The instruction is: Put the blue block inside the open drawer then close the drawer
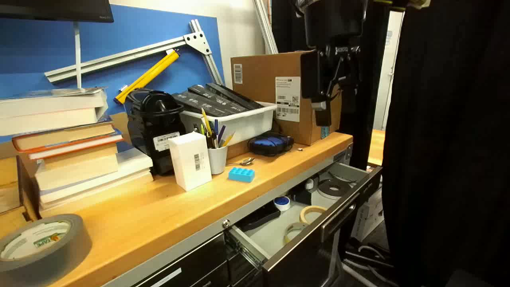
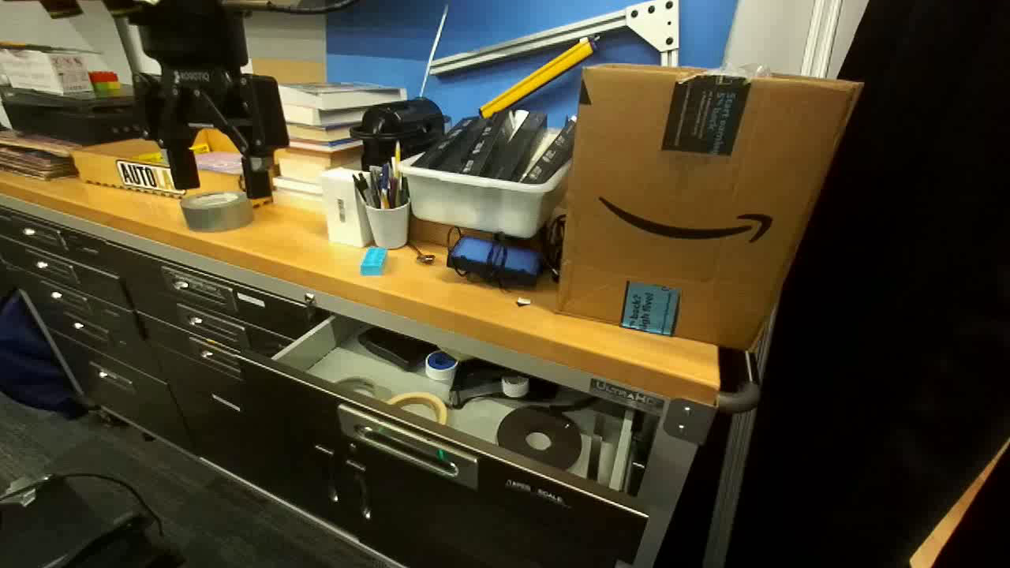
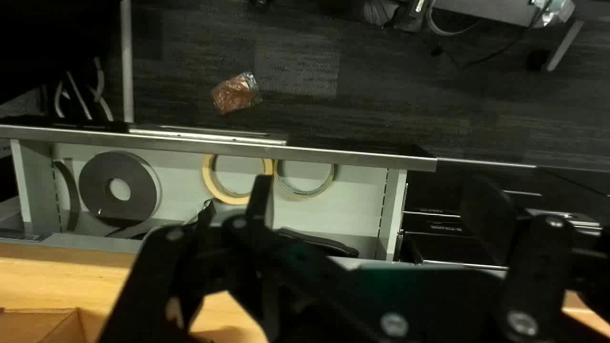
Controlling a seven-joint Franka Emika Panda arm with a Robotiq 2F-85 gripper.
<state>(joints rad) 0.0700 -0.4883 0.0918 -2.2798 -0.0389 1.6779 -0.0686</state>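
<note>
Black metal pincer (image 2: 222,180) spread wide, empty; light-blue rectangular plastic block (image 1: 241,174) lies lower, well apart, on wooden bench (image 1: 143,211).

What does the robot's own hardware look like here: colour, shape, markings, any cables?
The gripper is black, with pale ROBOTIQ lettering and two angular, linked fingers ending in blocky tips. Silver bolt heads show in the wrist view. What looks like a dark cable runs along the top edge in an exterior view. The frames cut off the arm above, so I can't describe it.
</note>
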